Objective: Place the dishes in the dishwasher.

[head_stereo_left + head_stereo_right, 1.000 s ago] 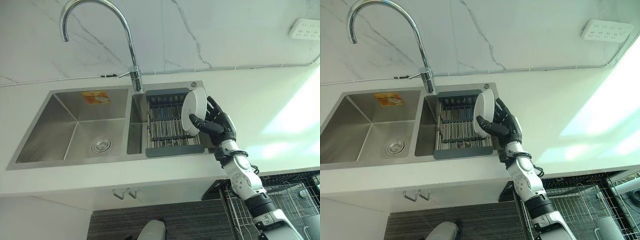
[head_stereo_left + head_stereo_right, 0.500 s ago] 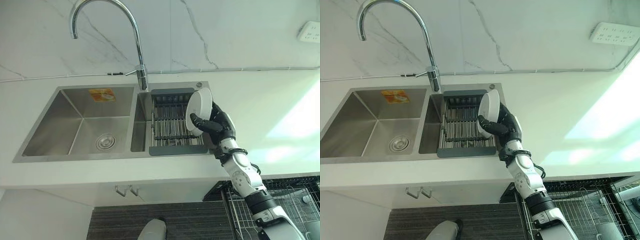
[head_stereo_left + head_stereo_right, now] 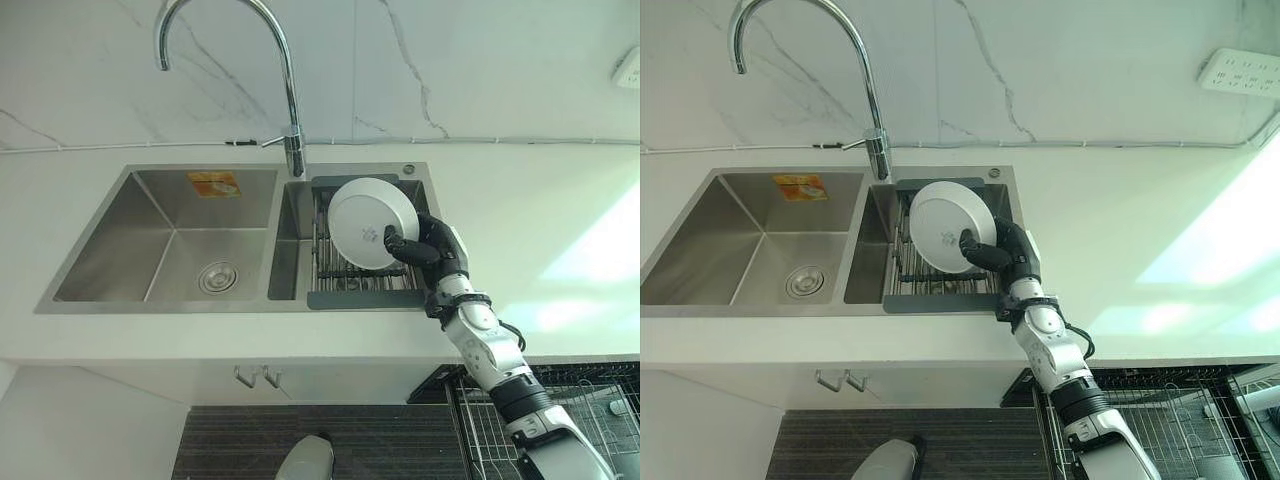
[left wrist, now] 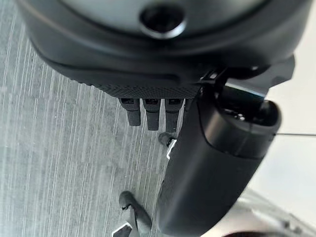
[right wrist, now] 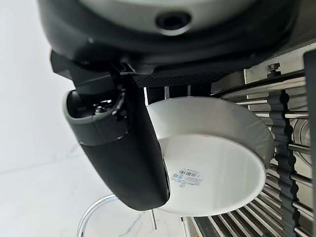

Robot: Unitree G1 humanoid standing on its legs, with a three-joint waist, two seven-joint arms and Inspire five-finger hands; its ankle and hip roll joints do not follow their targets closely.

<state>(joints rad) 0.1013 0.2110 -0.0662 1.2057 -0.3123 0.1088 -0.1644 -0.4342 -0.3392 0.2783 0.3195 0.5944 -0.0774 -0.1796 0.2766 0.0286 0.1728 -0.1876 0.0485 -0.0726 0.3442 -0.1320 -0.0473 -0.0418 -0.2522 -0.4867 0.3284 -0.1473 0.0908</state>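
Plate (image 3: 371, 222) | pinched by right robot hand (image 3: 430, 253) | hides part of rack (image 3: 345, 283)

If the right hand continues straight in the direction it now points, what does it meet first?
Probably the faucet: the right hand, gripping the white plate above the drying rack, points that way, though depth is unclear.
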